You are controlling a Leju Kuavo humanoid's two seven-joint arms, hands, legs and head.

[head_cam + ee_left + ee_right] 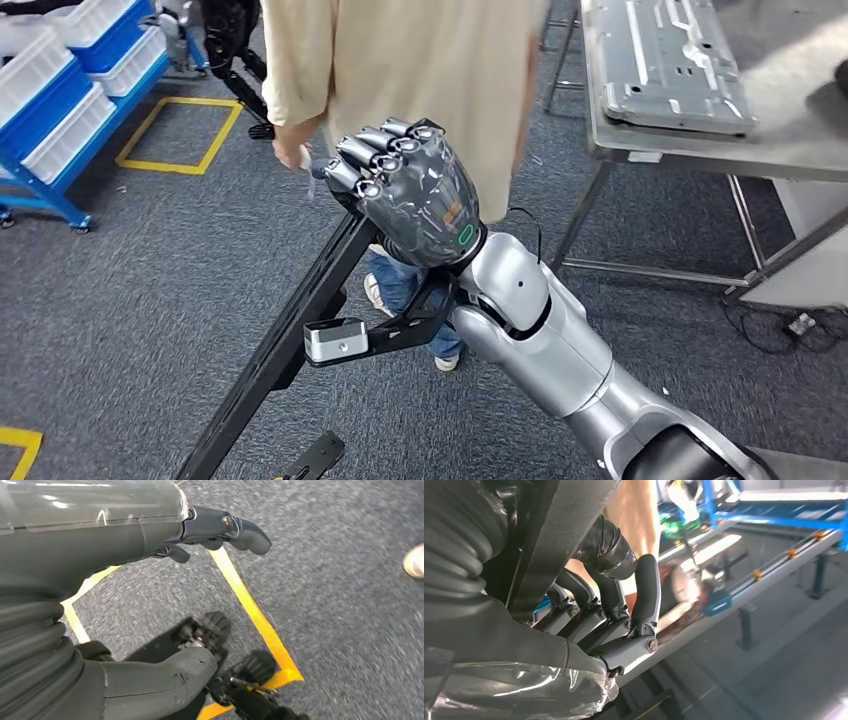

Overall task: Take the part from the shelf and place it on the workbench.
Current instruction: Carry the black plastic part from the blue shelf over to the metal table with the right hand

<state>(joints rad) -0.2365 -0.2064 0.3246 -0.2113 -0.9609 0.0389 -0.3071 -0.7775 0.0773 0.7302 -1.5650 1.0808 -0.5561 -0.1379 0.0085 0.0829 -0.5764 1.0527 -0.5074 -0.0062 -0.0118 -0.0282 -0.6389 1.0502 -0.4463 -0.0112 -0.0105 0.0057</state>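
The long black metal bar part [290, 330] is held in the robot's right hand [415, 195], whose fingers [646, 592] are wrapped closed around its upper end; the part slants down toward the grey carpeted floor [120, 300]. The fetching from the shelf is judged to be done, since the part is already carried clear of the blue-framed shelf [45, 175] at the far left. What remains is judged to be the carry to the steel-topped table [700, 150] at the upper right and the setting down there; the part is well apart from that table. A grey ribbed metal panel [665, 65] is seen lying on the table. A person in a beige shirt [400, 80] stands just beyond the hand, between the robot and the table's near end, so the path may need care.

The left hand [150, 605] hangs over the floor and a yellow tape outline [255, 615]; nothing is held in it and its fingers are apart.

On the shelf, white and blue plastic bins [60, 90] are stacked; their contents cannot be made out.
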